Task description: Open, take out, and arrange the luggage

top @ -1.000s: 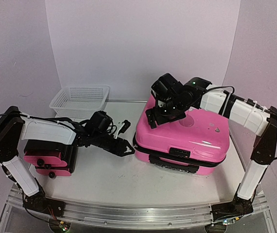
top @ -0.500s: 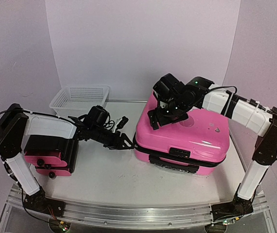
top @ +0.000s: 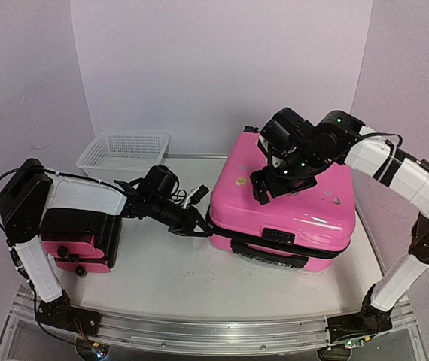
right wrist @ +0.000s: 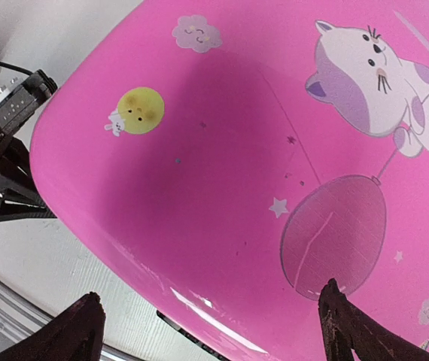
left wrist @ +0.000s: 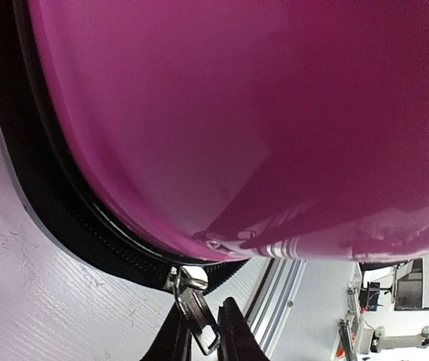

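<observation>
The luggage, a glossy pink hard-shell suitcase with cartoon stickers, lies flat at centre right. My left gripper is at its near-left corner, level with the black zipper trim. In the left wrist view the gripper is slightly open around the metal zipper pull, which hangs from the slider between the two fingers. My right gripper hovers over the lid, jaws wide open. In the right wrist view this gripper holds nothing and spans the pink shell near the balloon sticker.
A white mesh basket stands at the back left. A smaller pink and black case sits under my left arm at the left. A black cable runs by the left wrist. The aluminium rail borders the table's front edge.
My left gripper has moved right to the suitcase's corner and nearly closed around the zipper pull. My right arm has shifted rightward across the lid, still open.
</observation>
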Action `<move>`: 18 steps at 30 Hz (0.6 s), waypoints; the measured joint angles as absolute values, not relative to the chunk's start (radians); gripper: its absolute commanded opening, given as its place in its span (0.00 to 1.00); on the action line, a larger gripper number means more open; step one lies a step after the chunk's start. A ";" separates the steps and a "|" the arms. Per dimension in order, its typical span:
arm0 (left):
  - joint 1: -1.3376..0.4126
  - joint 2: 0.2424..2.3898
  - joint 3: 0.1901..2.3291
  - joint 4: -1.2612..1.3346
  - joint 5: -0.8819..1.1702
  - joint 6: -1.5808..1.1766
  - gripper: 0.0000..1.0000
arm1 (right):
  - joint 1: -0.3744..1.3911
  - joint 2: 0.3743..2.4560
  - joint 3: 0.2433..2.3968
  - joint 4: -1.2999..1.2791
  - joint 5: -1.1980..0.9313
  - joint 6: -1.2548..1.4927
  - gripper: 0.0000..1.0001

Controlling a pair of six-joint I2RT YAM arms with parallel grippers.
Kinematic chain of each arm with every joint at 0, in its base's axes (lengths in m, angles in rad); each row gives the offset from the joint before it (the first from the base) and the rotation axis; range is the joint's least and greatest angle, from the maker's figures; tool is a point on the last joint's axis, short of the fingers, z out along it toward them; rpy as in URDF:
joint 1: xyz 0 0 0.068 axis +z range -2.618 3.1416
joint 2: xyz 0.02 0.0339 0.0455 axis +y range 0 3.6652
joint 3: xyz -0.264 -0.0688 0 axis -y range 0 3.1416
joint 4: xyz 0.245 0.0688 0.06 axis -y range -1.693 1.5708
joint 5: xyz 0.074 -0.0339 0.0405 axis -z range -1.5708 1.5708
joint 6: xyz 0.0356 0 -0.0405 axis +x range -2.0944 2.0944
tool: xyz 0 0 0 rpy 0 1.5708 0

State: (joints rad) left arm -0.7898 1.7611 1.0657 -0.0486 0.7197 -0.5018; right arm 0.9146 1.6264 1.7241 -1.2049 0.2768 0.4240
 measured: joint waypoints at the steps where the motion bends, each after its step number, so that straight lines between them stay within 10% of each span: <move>1: -0.789 1.753 1.066 -0.049 0.710 -0.498 0.10 | 0.915 1.616 1.720 -1.205 0.277 0.426 0.98; 18: -0.814 1.671 1.093 -0.181 0.465 -0.436 0.60 | 0.915 1.578 1.661 -1.199 0.278 0.442 0.98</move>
